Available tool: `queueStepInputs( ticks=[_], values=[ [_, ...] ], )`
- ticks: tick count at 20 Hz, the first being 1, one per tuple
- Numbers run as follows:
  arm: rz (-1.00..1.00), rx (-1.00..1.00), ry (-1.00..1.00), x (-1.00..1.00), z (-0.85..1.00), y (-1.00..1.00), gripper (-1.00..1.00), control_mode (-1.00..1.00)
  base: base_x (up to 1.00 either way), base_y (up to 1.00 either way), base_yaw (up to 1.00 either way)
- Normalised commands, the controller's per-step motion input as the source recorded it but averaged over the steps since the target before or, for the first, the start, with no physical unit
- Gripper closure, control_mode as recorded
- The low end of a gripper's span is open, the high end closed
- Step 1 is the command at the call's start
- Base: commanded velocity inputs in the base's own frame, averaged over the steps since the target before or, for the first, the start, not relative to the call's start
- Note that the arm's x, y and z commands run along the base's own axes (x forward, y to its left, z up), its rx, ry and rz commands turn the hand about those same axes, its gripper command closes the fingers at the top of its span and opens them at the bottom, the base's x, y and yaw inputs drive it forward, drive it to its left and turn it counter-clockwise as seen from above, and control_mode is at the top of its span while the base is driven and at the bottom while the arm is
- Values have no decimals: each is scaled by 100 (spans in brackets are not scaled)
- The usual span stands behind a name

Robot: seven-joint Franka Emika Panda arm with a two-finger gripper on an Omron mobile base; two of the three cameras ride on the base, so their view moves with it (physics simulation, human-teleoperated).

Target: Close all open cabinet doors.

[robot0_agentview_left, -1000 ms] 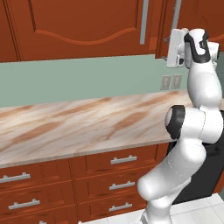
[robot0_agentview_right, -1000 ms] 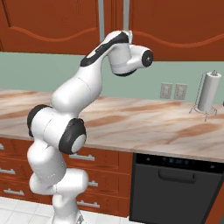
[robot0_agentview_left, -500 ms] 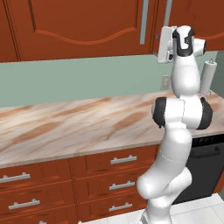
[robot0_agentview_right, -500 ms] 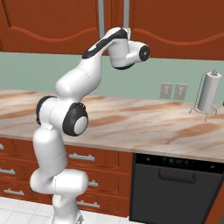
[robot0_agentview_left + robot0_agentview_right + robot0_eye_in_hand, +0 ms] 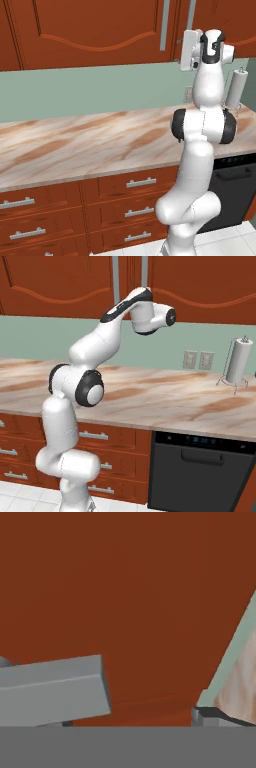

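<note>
Two reddish-brown cabinet doors hang above the counter, the left door [image 5: 90, 25] and the right door [image 5: 220, 15]. Their grey bar handles [image 5: 165, 25] stand side by side at the meeting edges. Both doors [image 5: 60, 281] look close to flush from the right base view; I cannot tell whether a gap is left. My gripper [image 5: 187, 50] is raised to the doors' lower edge, just below the right handle [image 5: 191, 15]. In the hand view the door face [image 5: 130, 587] is very near, the end of a handle [image 5: 55, 687] crosses the lower left, and my gripper [image 5: 132, 719] is open, empty.
A marble counter [image 5: 75, 145] runs below, with wooden drawers [image 5: 135, 185] under it. A paper towel holder [image 5: 238, 361] stands at the right by wall outlets [image 5: 197, 360]. A black dishwasher [image 5: 200, 466] sits under the counter at the right.
The arm has swung its elbow round and now stands more upright. The hand has shifted slightly left, staying at the doors' lower edge.
</note>
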Motion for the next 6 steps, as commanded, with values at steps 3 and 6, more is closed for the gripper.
queueStepInputs(
  ticks=[3, 6],
  values=[
    [0, -3, 0, 39, 0, 17, -100, -100, 0, 0, 0],
    [0, -9, 0, 12, 0, 24, -100, -100, 0, 0, 0]
  ],
)
